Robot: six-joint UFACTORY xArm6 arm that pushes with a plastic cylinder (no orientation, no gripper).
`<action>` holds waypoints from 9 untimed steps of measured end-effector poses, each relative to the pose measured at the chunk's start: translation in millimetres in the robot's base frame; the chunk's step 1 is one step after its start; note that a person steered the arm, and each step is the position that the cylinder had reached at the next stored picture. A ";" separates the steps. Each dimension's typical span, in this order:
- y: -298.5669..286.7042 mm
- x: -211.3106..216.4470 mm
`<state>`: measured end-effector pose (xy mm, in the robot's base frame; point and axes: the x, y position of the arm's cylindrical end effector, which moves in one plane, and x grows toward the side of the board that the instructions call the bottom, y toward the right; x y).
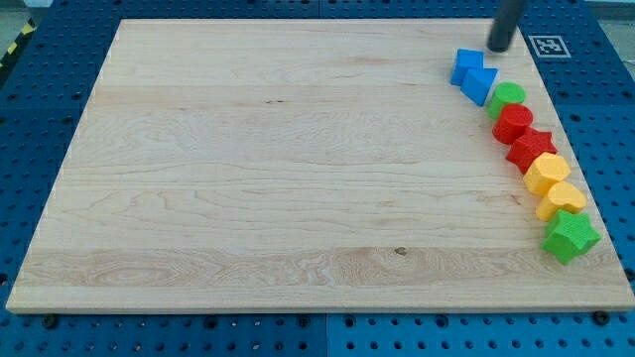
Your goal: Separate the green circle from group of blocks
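Note:
The green circle [508, 97] lies near the board's right edge, in a chain of blocks. It touches a blue triangle [480, 84] on its upper left and a red circle [513, 122] below it. A blue cube-like block [465, 65] sits above the triangle. Below the red circle follow a red star [531, 147], a yellow hexagon [547, 173], a yellow block [563, 199] and a green star [570, 236]. My tip [498, 47] is at the view's top right, just above and right of the blue blocks, above the green circle, touching nothing.
The wooden board [298, 169] lies on a blue pegboard table [30, 119]. A black-and-white marker tag [548, 45] sits at the board's top right corner. The block chain runs close to the board's right edge.

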<state>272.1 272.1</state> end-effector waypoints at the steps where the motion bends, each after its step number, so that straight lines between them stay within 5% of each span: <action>1: 21.1 50.6; 2: 20.9 105.8; 3: 8.8 115.0; 5: -15.3 89.0; 9: -84.7 115.0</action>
<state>387.0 187.4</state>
